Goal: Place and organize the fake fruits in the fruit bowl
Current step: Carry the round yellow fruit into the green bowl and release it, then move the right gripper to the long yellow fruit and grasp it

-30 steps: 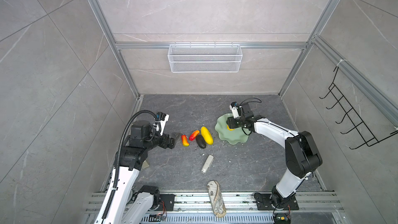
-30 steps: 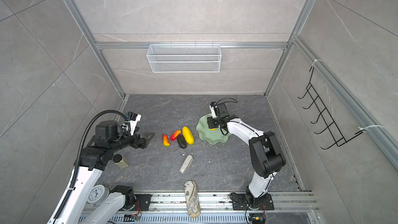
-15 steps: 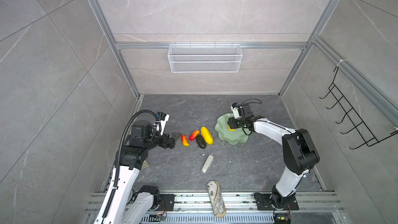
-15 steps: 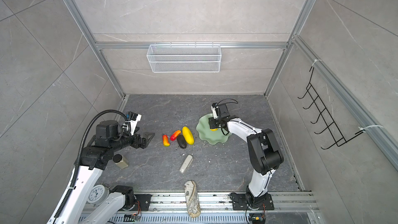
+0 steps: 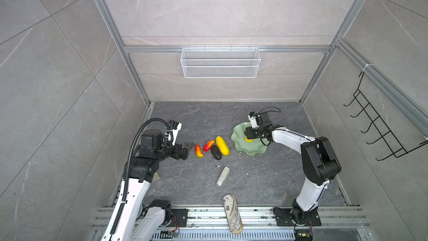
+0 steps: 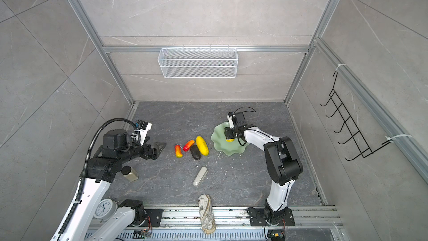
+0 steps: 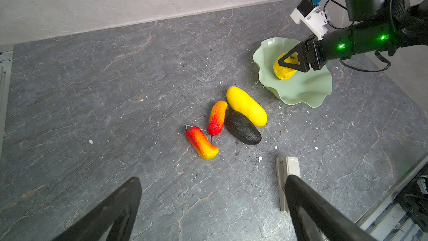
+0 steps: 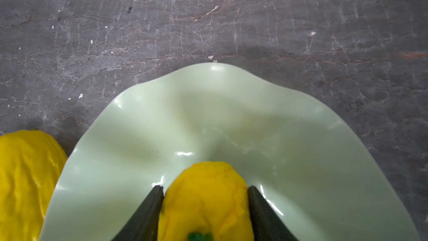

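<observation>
Fake fruits number five here: one is at the bowl and four lie loose on the surface. By the left edge of the surface the left claw hangs wide open and empty, aimed at the loose group near the middle. That group runs, left to right: a red-to-yellow piece, a second red-to-yellow piece just beside it, the blackish oval, and the long yellow oval touching the black one along its side. The long oval lies just beside the rim of the fruit bowl, which sits right of the middle, toward the far edge. Inside the bowl the right claw is closed on the round yellow fruit, a jaw pressed to each flank. The fruit is low over the dish's middle; whether it rests on it I cannot tell. I judge the task about a fifth done: this piece needs releasing, and four wait to be carried over and arranged. The silver-white device nearer the front edge is no fruit.
</observation>
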You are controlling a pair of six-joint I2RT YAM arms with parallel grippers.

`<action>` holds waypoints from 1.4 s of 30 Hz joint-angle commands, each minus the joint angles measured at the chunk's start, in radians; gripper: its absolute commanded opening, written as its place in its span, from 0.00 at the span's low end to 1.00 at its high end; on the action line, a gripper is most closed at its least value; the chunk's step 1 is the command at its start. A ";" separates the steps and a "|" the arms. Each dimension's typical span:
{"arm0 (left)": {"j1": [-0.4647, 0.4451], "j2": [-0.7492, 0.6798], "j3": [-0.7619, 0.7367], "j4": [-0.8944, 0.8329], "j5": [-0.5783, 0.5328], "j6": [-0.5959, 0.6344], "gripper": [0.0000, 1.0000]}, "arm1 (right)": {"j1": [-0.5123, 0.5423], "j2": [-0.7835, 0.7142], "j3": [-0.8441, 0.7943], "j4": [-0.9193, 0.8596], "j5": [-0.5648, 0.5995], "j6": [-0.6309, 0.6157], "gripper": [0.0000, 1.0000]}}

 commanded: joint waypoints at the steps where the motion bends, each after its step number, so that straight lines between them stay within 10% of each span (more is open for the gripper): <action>1: 0.007 -0.006 -0.001 0.012 0.026 0.021 1.00 | -0.001 0.030 0.004 0.001 -0.021 0.030 0.43; 15: 0.010 -0.009 -0.002 0.012 0.026 0.021 1.00 | -0.002 0.058 0.022 -0.013 -0.014 0.035 0.54; 31: 0.010 -0.007 -0.001 0.012 0.026 0.022 1.00 | 0.002 -0.128 0.075 -0.149 0.003 -0.020 1.00; 42: 0.012 -0.012 -0.001 0.009 0.029 0.021 1.00 | 0.195 -0.159 0.203 -0.262 -0.032 -0.105 1.00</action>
